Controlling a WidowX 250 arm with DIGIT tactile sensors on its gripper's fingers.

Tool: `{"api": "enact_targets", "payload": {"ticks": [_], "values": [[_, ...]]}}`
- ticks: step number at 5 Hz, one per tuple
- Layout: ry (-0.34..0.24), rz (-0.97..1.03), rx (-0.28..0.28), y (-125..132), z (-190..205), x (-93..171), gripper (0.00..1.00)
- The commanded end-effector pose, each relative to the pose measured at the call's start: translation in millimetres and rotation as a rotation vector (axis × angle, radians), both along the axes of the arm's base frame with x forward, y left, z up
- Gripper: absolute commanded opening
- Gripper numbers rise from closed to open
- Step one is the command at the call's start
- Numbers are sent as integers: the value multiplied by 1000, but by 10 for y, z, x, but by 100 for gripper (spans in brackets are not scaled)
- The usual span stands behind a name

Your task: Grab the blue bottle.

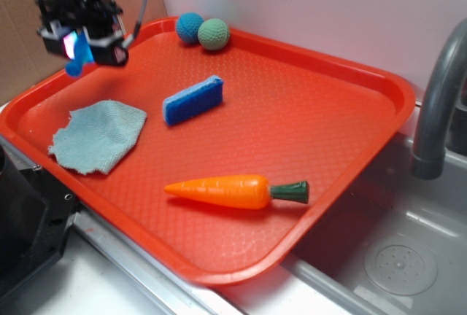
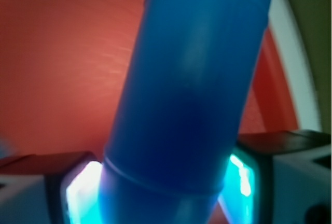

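The blue bottle (image 2: 192, 94) fills the wrist view, smooth and bright blue, wedged between the two glowing pads (image 2: 83, 193) of my gripper (image 2: 163, 187). In the exterior view the gripper (image 1: 79, 47) hangs above the far left corner of the red tray (image 1: 350, 82), shut on the blue bottle (image 1: 77, 60). Only the bottle's lower end pokes out below the fingers there, lifted off the tray.
On the tray lie a blue sponge (image 1: 193, 100), a light blue cloth (image 1: 98, 135) and a toy carrot (image 1: 237, 191). A teal ball (image 1: 190, 28) and a green ball (image 1: 214, 34) sit at the far rim. A grey faucet (image 1: 436, 103) and sink (image 1: 394, 257) are at right.
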State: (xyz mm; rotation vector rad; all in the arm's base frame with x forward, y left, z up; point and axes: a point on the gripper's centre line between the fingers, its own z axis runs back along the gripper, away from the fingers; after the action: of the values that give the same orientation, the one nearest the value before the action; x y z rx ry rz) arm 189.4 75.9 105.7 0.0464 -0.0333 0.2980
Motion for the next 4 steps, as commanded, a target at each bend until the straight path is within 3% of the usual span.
{"api": "enact_targets", "payload": {"ticks": [1, 2, 4], "values": [[-33, -207, -4, -508, 788, -371, 0], [-77, -297, 43, -718, 839, -364, 0], [-57, -401, 88, -948, 740, -70, 0]]}}
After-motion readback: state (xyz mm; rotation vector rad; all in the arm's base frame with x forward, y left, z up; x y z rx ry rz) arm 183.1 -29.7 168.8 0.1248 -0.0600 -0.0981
